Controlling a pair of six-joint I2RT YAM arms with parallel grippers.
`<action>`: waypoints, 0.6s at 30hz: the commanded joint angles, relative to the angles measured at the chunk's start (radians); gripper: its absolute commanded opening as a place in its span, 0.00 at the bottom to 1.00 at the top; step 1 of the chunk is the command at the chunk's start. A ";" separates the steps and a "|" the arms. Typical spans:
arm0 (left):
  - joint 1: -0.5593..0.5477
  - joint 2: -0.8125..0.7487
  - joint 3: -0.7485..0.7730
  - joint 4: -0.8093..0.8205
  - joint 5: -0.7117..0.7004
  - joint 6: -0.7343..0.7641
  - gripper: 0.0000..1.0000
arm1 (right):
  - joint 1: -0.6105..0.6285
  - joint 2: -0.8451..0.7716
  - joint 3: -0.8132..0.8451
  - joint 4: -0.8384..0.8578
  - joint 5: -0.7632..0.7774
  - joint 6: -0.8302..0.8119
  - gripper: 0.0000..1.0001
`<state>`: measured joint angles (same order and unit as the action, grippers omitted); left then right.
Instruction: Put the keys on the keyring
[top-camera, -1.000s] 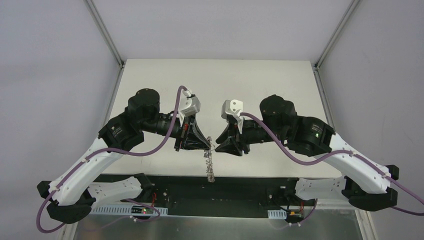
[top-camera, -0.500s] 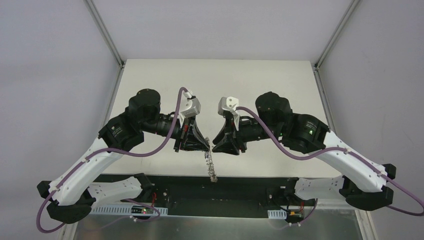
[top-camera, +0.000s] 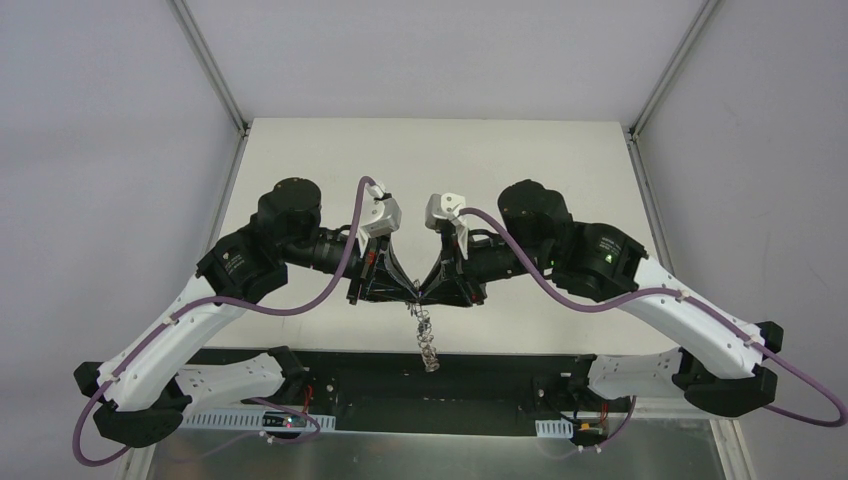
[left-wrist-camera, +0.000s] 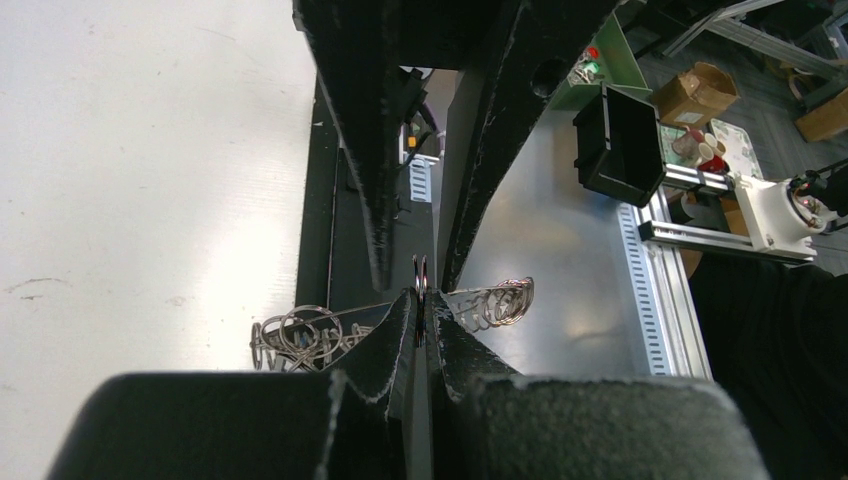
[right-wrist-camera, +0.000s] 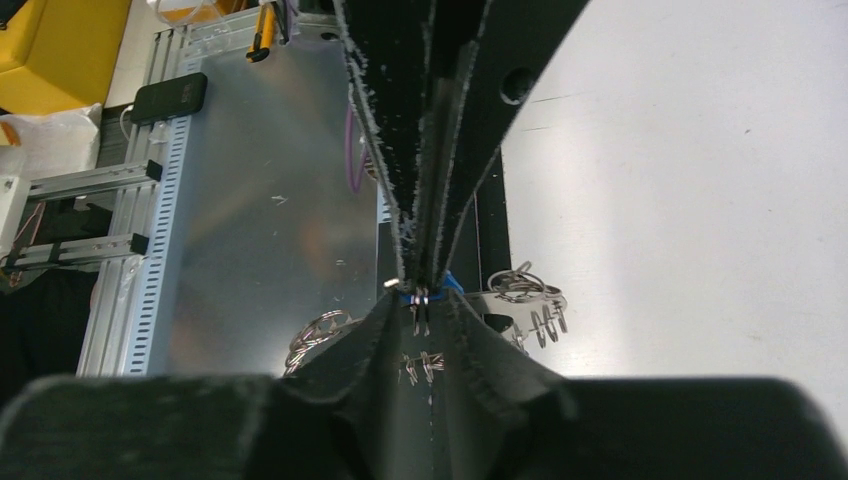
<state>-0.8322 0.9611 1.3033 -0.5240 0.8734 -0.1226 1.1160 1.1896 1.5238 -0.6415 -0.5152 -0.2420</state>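
My left gripper (top-camera: 408, 292) and right gripper (top-camera: 428, 293) meet tip to tip above the table's near edge. The silvery keyring (top-camera: 426, 340) hangs from them like a chain. In the left wrist view my left gripper (left-wrist-camera: 421, 300) is shut on one wire loop, with bunches of the keyring's loops (left-wrist-camera: 300, 335) to either side. In the right wrist view my right gripper (right-wrist-camera: 424, 300) is closing around the keyring's wire by a small blue part (right-wrist-camera: 448, 284), with the keyring's loops (right-wrist-camera: 525, 290) beside it.
The white table (top-camera: 440, 170) stretches away behind the grippers. A black rail (top-camera: 500, 375) and a metal sheet (top-camera: 430, 455) lie below its near edge. A black bin (left-wrist-camera: 625, 140) and a cardboard box (left-wrist-camera: 700, 90) stand on the floor side.
My right gripper has moved left until its tips touch the left gripper's tips. The left gripper has stayed almost still. The hanging keyring has shifted slightly.
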 joint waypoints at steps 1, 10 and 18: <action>-0.008 -0.021 0.020 0.013 0.010 0.025 0.00 | -0.005 0.016 0.061 -0.007 -0.043 0.004 0.13; -0.007 -0.023 0.035 -0.013 -0.006 0.043 0.00 | -0.005 0.024 0.074 -0.053 -0.059 -0.010 0.00; -0.007 -0.037 0.038 -0.011 -0.044 0.059 0.00 | -0.004 -0.037 -0.006 0.063 -0.016 0.025 0.00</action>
<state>-0.8322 0.9543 1.3033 -0.5674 0.8539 -0.0898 1.1122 1.2179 1.5463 -0.6788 -0.5385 -0.2443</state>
